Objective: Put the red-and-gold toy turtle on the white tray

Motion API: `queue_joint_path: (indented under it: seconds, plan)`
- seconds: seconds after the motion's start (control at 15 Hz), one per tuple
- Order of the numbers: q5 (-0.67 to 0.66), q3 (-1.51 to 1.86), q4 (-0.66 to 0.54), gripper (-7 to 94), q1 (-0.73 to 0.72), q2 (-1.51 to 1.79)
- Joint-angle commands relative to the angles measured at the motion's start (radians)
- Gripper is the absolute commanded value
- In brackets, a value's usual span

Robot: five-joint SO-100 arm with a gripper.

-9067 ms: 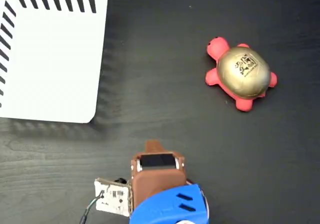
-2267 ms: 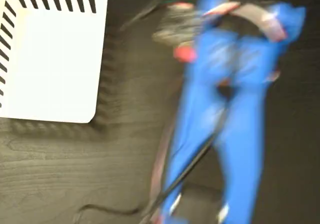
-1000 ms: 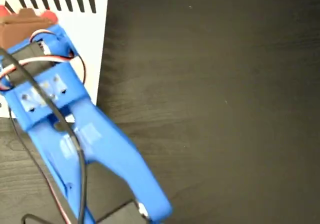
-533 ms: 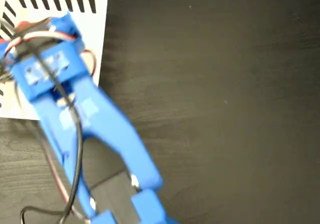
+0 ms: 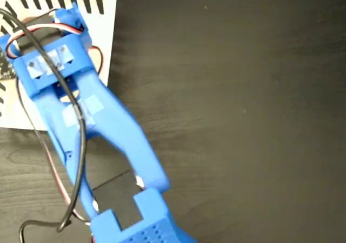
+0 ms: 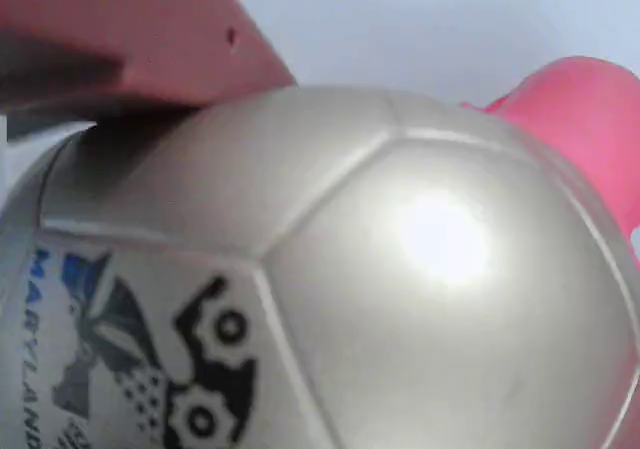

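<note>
Blue plastic makes up the whole arm [image 5: 102, 129], which reaches from the bottom of the fixed view up and to the left, its wrist block sitting over the white tray [image 5: 105, 32]. The gripper itself lies under that wrist block in the fixed view, so whether its jaws are open or closed cannot be told from there. In the wrist view a red finger [image 6: 130, 34] crosses the upper left corner, lying against the top of the red-and-gold toy turtle [image 6: 400, 269], but the other finger is out of sight and the grip stays unclear.

That turtle fills almost all of the wrist view: a shiny, pale gold shell with seams between its panels, a black printed logo and blue lettering at the lower left, and a coral-red limb at the right edge. White surface shows behind it.

Black and red-and-white cables [image 5: 32, 32] loop over the wrist. The tray, with black stripes along its top edge, rests at the upper left of a dark wood-grain table [image 5: 243, 107].
</note>
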Motion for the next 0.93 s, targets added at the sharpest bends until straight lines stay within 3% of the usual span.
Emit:
queue_joint_path:
  seconds: [0.0, 0.07, 0.2, 0.33, 0.87]
  plan:
    - [0.012, -0.071, 0.032, 5, -0.020, 0.046]
    - [0.015, -0.071, 0.048, 14, -0.020, 0.046]
    - [0.020, -0.071, 0.071, 41, -0.020, 0.046]
    - [0.018, -0.071, 0.080, 59, -0.020, 0.048]
    - [0.009, -0.067, 0.094, 59, -0.002, 0.146]
